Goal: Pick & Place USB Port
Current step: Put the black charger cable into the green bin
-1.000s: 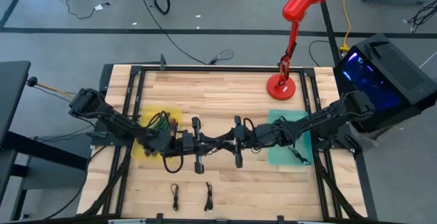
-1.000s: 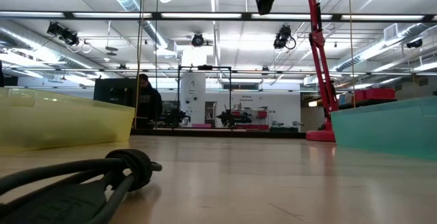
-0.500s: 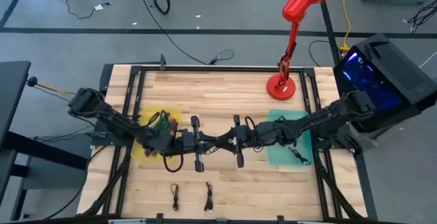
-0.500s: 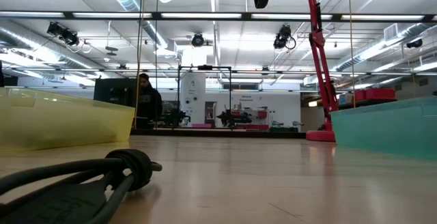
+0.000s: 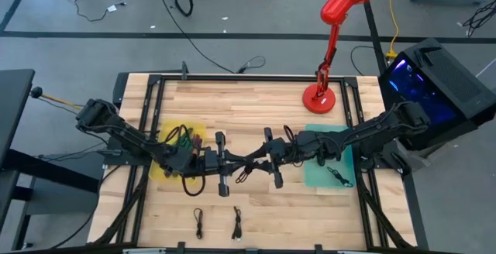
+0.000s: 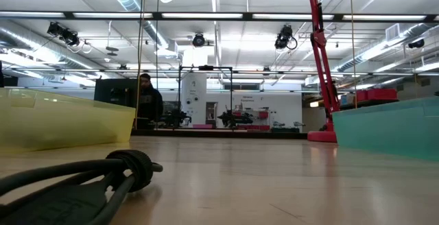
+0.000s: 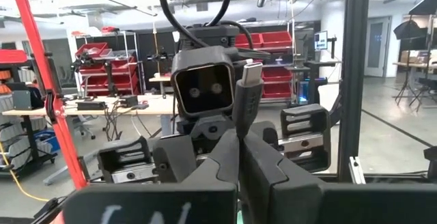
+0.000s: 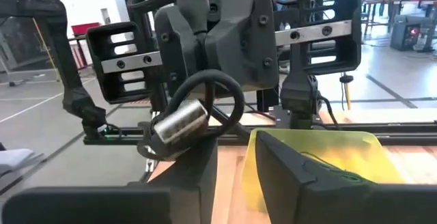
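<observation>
A short black USB cable spans the gap between my two grippers above the table's middle. Its slim plug [image 7: 250,74] stands upright above my shut left gripper [image 7: 239,157]. The cable [image 8: 217,93] loops round to a silver plug [image 8: 179,124], which sits just past one fingertip [image 8: 194,157] of my right gripper [image 8: 235,152]. That gripper is open, and I cannot tell whether it touches the plug. In the high view my left gripper [image 5: 222,163] and right gripper [image 5: 272,159] face each other, with the slack cable [image 5: 245,172] hanging between them. My left gripper pinches the black cable between its two fingers just below the slim plug's housing [image 7: 246,111]. The fingers lie level, pointing toward the table's right. The plug end stands upright above the fingertips, lifted clear, and the remaining cable hangs slack.
A yellow bin [image 5: 164,134] holding several cables sits under the left arm. A teal bin [image 5: 319,178] holding one cable [image 5: 335,175] sits under the right arm. A red lamp's base [image 5: 318,97] stands at the far right. Two small cables [image 5: 198,221] [image 5: 236,223] lie near the front edge.
A gripper at the top of the low view has risen almost out of the picture. In the high view the right arm has lifted slightly, and the cable's slack loop now hangs lower between the two grippers.
</observation>
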Action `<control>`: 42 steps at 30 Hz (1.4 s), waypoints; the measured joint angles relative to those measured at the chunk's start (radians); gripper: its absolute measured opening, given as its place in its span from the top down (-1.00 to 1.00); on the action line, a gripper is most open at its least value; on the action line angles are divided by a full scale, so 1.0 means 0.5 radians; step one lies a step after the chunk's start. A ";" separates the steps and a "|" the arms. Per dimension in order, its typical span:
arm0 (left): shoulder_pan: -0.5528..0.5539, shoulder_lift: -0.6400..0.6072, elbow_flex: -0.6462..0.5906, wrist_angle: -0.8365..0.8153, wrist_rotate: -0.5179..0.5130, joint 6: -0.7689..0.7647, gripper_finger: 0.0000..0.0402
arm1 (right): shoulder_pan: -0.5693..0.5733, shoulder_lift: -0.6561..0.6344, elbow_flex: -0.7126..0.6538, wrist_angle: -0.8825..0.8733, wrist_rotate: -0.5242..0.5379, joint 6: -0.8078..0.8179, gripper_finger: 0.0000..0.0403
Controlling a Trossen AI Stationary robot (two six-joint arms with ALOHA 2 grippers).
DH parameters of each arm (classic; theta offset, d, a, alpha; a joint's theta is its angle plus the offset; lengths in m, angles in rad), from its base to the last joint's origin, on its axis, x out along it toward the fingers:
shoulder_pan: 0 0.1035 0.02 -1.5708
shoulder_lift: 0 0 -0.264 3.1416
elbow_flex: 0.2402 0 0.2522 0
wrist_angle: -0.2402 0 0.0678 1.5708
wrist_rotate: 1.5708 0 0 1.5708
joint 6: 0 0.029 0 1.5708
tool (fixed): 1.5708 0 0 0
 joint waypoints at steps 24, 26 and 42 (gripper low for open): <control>0.004 -0.100 -0.001 -0.040 0.012 0.036 0.98 | -0.065 -0.001 -0.001 0.030 -0.061 0.027 0.11; 0.013 -0.100 -0.001 -0.061 0.011 0.034 0.98 | -0.051 -0.001 -0.002 0.047 -0.070 0.027 0.09; 0.029 -0.099 -0.001 -0.073 0.006 0.036 0.98 | 0.006 -0.001 -0.004 0.085 -0.120 0.037 0.05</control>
